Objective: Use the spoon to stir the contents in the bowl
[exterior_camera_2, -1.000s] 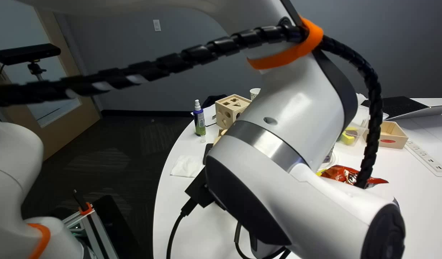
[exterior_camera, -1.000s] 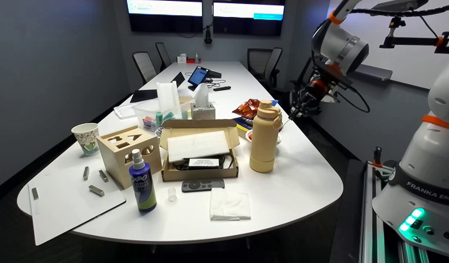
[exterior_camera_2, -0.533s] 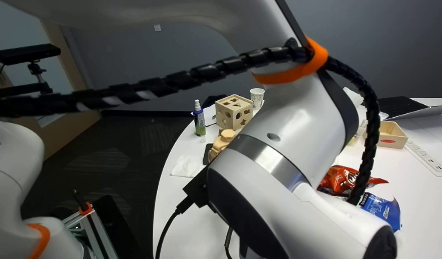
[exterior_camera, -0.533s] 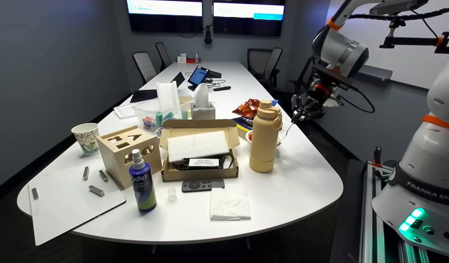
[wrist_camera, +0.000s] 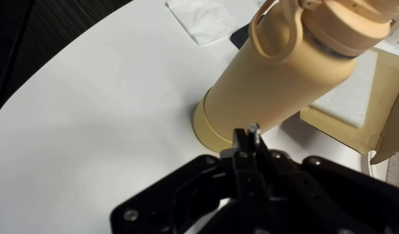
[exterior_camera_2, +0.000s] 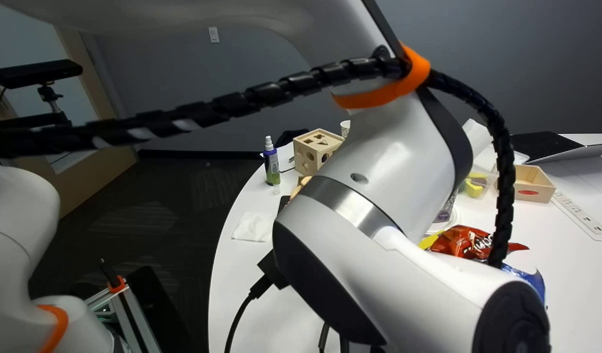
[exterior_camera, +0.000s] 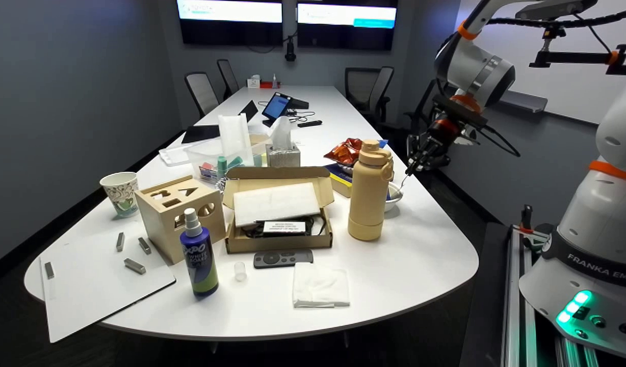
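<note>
My gripper (exterior_camera: pixel 411 172) is shut on the thin metal spoon (exterior_camera: pixel 404 181), which slants down from the fingertips into the white bowl (exterior_camera: pixel 393 205). The bowl stands on the table behind the tan bottle, which hides its left part. A little blue shows inside the bowl; the rest of its contents is hidden. In the wrist view, the gripper (wrist_camera: pixel 247 139) has its fingers close together, with a shiny metal bit of the spoon (wrist_camera: pixel 255 132) at the tips. The bowl is not visible there. In an exterior view the arm (exterior_camera_2: pixel 369 215) hides gripper, spoon and bowl.
The tall tan bottle (exterior_camera: pixel 367 196) stands close to the bowl and shows large in the wrist view (wrist_camera: pixel 271 87). A yellow box (exterior_camera: pixel 340 184) and red snack bag (exterior_camera: pixel 345 151) lie behind it. An open cardboard box (exterior_camera: pixel 280 243) and a napkin (exterior_camera: pixel 320 285) are nearby.
The bowl has shifted right in an exterior view, out from behind the bottle. The spoon has tilted steeper and dipped into the bowl. The arm has swayed slightly; the grip is unchanged.
</note>
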Action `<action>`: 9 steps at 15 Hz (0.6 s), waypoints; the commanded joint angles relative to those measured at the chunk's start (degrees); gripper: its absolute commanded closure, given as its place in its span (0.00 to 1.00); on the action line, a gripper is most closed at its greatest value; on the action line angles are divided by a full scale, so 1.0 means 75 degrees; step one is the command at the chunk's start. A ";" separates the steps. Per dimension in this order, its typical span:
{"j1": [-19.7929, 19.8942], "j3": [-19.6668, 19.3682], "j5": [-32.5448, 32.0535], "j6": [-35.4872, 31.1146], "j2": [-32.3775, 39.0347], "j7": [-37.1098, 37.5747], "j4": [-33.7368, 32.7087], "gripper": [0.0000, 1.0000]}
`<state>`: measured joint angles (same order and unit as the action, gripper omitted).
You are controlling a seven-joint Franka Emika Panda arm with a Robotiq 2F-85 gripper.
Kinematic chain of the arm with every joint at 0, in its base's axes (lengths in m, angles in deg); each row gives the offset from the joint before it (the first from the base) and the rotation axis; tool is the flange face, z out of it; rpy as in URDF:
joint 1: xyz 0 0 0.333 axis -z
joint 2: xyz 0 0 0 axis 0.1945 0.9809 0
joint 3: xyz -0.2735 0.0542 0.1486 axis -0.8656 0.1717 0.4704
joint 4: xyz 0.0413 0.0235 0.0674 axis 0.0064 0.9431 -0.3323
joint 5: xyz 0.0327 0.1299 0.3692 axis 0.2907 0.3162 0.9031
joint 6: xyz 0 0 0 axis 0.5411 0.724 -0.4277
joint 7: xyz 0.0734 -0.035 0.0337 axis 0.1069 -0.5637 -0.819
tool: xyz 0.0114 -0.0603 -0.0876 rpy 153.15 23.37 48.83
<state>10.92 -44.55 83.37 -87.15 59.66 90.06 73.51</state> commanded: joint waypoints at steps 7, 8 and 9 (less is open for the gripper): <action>0.0124 -0.0146 0.0403 0.1134 -0.0303 -0.0535 0.0159 0.99; 0.0140 -0.0173 0.0368 0.1356 -0.0261 -0.0538 0.0131 0.99; 0.0149 -0.0183 0.0302 0.1570 -0.0216 -0.0495 0.0112 0.99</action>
<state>11.25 -45.37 84.95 -79.86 59.11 87.07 74.07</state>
